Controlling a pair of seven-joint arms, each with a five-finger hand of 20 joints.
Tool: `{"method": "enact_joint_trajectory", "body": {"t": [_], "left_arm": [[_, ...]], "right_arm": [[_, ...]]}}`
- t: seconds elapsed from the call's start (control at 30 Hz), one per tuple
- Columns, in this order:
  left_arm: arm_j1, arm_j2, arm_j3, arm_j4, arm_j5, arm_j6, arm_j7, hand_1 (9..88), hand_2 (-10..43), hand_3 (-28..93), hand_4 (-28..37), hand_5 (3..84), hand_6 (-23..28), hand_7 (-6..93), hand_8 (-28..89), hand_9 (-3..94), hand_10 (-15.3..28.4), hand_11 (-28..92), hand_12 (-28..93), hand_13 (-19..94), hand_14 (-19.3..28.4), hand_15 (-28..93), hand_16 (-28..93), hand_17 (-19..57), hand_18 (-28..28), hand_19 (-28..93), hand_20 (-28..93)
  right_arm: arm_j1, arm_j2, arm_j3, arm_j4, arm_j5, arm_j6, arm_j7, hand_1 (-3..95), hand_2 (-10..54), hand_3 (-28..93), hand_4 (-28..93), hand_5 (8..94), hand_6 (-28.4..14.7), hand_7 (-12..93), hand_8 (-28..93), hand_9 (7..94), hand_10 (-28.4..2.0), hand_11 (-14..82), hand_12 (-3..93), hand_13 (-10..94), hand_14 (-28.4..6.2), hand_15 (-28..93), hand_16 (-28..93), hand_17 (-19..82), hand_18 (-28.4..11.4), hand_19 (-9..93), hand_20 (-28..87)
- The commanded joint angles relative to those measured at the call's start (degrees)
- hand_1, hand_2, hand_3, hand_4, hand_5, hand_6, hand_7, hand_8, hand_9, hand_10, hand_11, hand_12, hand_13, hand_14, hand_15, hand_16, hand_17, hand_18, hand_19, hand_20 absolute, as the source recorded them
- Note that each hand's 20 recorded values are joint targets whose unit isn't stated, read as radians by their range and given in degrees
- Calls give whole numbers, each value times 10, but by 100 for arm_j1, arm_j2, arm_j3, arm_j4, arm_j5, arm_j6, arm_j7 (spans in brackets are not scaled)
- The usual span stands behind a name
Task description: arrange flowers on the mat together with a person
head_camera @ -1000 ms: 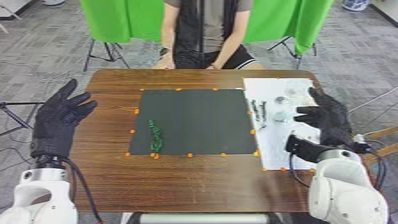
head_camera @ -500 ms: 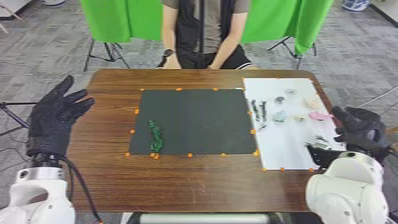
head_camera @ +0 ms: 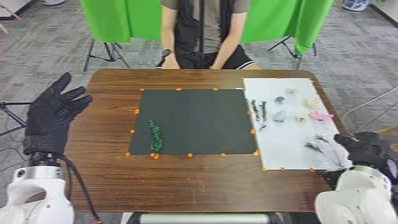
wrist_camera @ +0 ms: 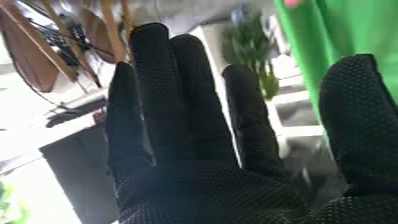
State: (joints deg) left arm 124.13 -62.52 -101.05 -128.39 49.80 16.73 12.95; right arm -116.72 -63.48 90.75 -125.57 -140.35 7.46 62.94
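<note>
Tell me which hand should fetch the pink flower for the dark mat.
The right, most likely. The right hand is open beside the white sheet, near the pink flower. The left hand is at the opposite side, with the dark mat in between.

Green sprig (head_camera: 156,137) lengthwise on dark mat (head_camera: 200,117), near left edge (slightly wavy); pink flower (head_camera: 321,116), dark sprigs (head_camera: 256,110) on white sheet (head_camera: 282,142).
</note>
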Motion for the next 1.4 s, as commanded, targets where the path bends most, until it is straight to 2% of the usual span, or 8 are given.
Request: {"method": "enact_joint_trajectory", "body": {"t": [0.03, 0.33, 0.5, 0.73, 0.93, 1.1, 1.27, 1.4], "left_arm": [[12, 30, 2, -17, -50, -26, 7, 225, 71, 750, -263, 363, 85, 56, -62, 370, 201, 234, 119, 296, 270, 499, -69, -30, 284, 604, 168], [-18, 33, 38, -11, -67, -43, -17, 225, 70, 750, -263, 363, 85, 58, -63, 371, 202, 235, 119, 295, 270, 502, -69, -30, 284, 604, 168], [19, 29, 23, -24, -93, -47, 6, 224, 70, 751, -263, 363, 85, 59, -63, 370, 201, 236, 118, 295, 271, 502, -70, -30, 284, 605, 169], [-1, 53, 41, -13, -144, -43, 47, 223, 70, 752, -262, 363, 85, 58, -63, 371, 202, 237, 118, 296, 271, 503, -70, -30, 284, 605, 169], [2, 67, 34, -23, -164, -43, 61, 224, 70, 752, -262, 363, 86, 58, -63, 371, 202, 238, 118, 296, 271, 503, -70, -30, 284, 605, 169], [52, 74, -2, -65, -163, -9, 61, 224, 70, 752, -263, 364, 86, 58, -63, 371, 202, 237, 117, 296, 271, 503, -71, -30, 284, 605, 169], [72, 103, -24, -98, -171, 40, 68, 224, 70, 751, -263, 364, 86, 59, -63, 372, 202, 238, 117, 296, 271, 504, -71, -30, 284, 605, 169], [45, 158, 4, -109, -172, 72, 56, 224, 70, 752, -263, 364, 86, 59, -63, 372, 202, 239, 118, 296, 272, 505, -70, -30, 284, 605, 170]], "right_arm": [[124, -72, -173, 342, -75, -536, -10, 255, -4, 684, -219, 446, -18, 140, -130, 572, -180, 286, 164, 526, -162, 535, 102, 120, -234, 568, 149], [422, 27, -514, 789, -355, -1275, 158, 276, -19, 689, -224, 458, -14, 143, -131, 565, -181, 272, 163, 511, -164, 524, 103, 102, -226, 542, 152], [516, 57, -674, 917, -599, -1458, 289, 308, -30, 668, -237, 542, -9, 164, -147, 614, -173, 283, 165, 553, -154, 557, 105, 126, -207, 597, 182], [651, 176, -955, 1159, -1192, -934, 482, 524, -82, 596, -271, 807, 17, 219, -64, 808, -107, 343, 192, 693, -91, 584, 147, 195, -178, 659, 182], [718, 324, -1076, 1116, -1571, -455, 627, 545, -85, 590, -279, 839, 25, 242, -37, 848, -98, 374, 207, 727, -82, 615, 169, 217, -179, 689, 184], [907, 396, -1233, 635, -1724, -175, 453, 540, -92, 609, -281, 848, 27, 245, -27, 861, -99, 377, 209, 738, -84, 622, 175, 223, -182, 702, 182], [1721, 415, -1876, 252, -1487, 152, 84, 533, -94, 622, -281, 855, 24, 246, -18, 870, -101, 382, 212, 744, -88, 632, 180, 225, -185, 711, 181], [2631, 187, -2576, 429, -1189, 252, -482, 528, -95, 629, -274, 858, 22, 242, -14, 874, -103, 385, 213, 747, -92, 637, 182, 226, -189, 719, 179]]}}
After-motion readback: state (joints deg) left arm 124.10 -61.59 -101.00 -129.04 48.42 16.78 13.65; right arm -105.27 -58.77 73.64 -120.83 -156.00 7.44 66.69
